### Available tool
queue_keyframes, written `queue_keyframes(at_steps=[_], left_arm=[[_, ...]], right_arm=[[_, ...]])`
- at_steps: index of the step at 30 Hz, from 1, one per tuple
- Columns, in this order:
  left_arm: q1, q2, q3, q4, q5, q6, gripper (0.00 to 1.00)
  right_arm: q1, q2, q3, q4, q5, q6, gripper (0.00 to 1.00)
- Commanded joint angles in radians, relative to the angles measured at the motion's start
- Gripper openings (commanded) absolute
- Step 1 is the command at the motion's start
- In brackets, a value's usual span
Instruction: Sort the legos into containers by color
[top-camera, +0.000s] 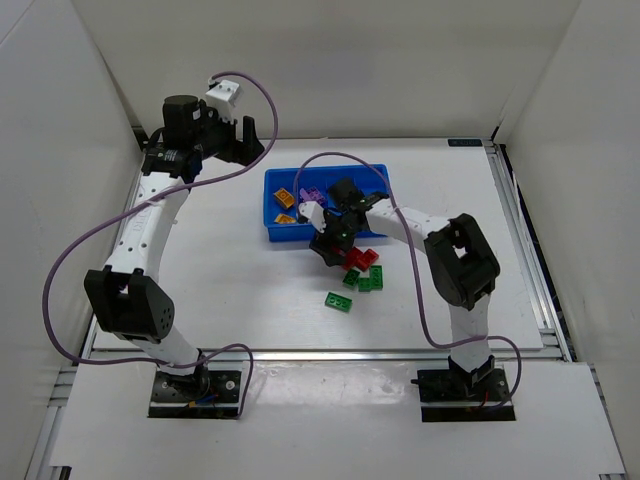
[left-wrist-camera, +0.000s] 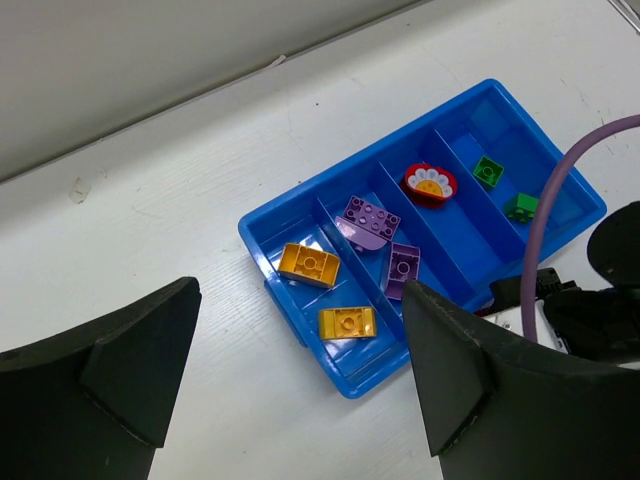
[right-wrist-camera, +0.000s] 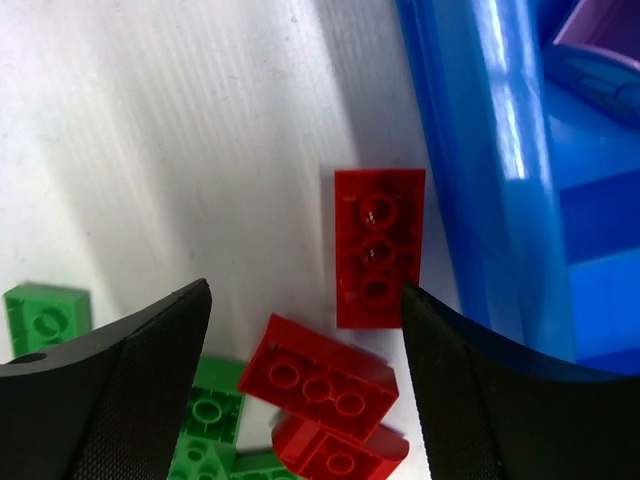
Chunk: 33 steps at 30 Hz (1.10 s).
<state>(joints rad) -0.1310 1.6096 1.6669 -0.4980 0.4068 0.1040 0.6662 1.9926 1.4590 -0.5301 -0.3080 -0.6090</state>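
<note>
Right gripper (right-wrist-camera: 303, 298) hangs open over a red brick (right-wrist-camera: 378, 248) lying on the table (right-wrist-camera: 150, 120) just beside the blue tray (right-wrist-camera: 480, 150); left gripper (left-wrist-camera: 300, 300) hovers open and empty high up near the tray, where sorted bricks (left-wrist-camera: 309, 264) lie.

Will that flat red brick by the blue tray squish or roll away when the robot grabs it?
Probably neither. The red brick looks like hard plastic, so it should stay stiff. It lies flat with straight sides, so it likely won't roll. Pushed, it might slide on the smooth table.
</note>
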Motion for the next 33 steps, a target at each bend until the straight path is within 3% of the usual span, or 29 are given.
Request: queue_keyframes(at_steps=[1,8,12,16,20,23,28,33], left_arm=[[0.004,-0.042,-0.002,0.024,0.0,-0.009,0.92],[0.002,-0.031,-0.006,0.024,0.0,-0.001,0.92],[0.004,-0.027,-0.012,0.024,0.003,0.002,0.92],[0.004,-0.024,-0.01,0.027,0.006,-0.001,0.92],[0.001,-0.022,-0.012,0.027,0.006,0.002,0.92],[-0.005,-0.023,-0.018,0.029,0.007,-0.001,0.92],[-0.016,-0.06,-0.059,0.036,0.012,0.002,0.92],[-0.018,-0.105,-0.114,0.042,0.021,-0.026,0.92]], right_arm=[[0.012,0.015,0.031,0.07,0.055,0.0,0.8],[0.016,0.063,0.057,0.084,0.092,-0.003,0.79],[0.018,0.084,0.066,0.091,0.105,-0.001,0.73],[0.018,0.091,0.055,0.111,0.122,-0.001,0.56],[0.018,0.048,0.015,0.133,0.129,-0.003,0.3],[0.019,-0.007,-0.014,0.111,0.13,0.005,0.2],[0.018,-0.188,-0.058,0.024,0.086,0.051,0.18],[-0.005,-0.342,0.013,-0.048,0.07,0.089,0.18]])
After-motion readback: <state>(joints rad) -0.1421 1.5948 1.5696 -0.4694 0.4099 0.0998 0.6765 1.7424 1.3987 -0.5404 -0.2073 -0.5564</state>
